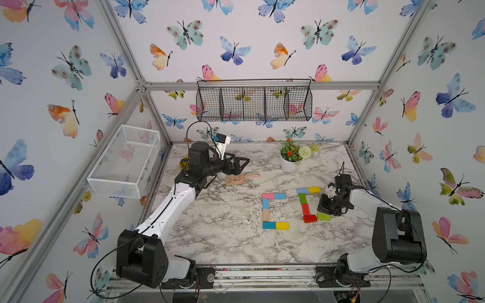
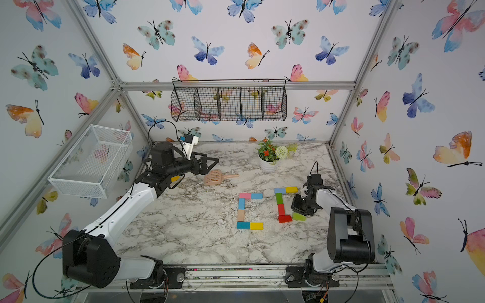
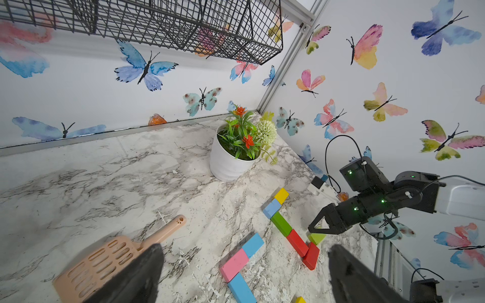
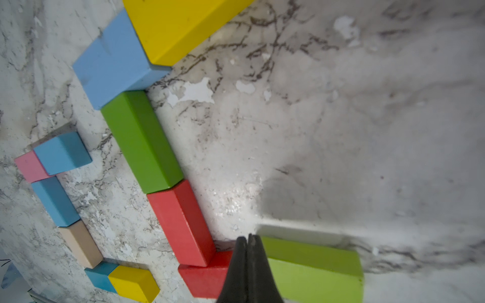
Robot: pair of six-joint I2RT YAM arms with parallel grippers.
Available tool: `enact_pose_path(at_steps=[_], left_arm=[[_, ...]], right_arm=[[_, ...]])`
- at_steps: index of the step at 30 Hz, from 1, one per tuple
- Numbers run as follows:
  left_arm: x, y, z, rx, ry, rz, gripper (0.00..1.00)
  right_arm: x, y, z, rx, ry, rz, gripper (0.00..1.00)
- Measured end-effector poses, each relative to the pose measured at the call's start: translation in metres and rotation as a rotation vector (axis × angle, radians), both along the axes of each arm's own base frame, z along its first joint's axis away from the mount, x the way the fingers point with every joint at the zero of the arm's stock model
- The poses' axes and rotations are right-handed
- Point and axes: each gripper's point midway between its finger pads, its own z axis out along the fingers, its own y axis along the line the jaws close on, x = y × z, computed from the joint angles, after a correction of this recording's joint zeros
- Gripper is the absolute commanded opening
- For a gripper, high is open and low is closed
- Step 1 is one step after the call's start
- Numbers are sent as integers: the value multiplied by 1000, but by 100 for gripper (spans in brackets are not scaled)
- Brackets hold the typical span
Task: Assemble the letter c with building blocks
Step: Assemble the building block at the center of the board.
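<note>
I find the right gripper pressed shut and empty. The light-green block lies just beside its tips on one side, the red block on the other. The left gripper is spread wide, holding nothing. Both blocks I judge light, rigid and slick-painted, so pinch across the long sides.

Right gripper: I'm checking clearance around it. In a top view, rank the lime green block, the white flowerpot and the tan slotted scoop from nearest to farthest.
1. The lime green block, right beside the tips of the shut right gripper.
2. The white flowerpot, farther back, toward the rear wall.
3. The tan slotted scoop, farthest, over on the robot's left side.
</note>
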Motion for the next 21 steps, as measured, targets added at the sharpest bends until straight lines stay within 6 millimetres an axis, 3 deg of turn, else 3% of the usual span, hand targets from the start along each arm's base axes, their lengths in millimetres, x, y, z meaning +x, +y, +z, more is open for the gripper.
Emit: enact_pose_path(at_steps=[11, 21], left_arm=[[1, 2, 2, -2, -6, 5, 98], [2, 3, 2, -4, -12, 6, 98]], right_arm=[[10, -1, 27, -3, -74, -2, 3], [7, 2, 14, 9, -30, 27, 3]])
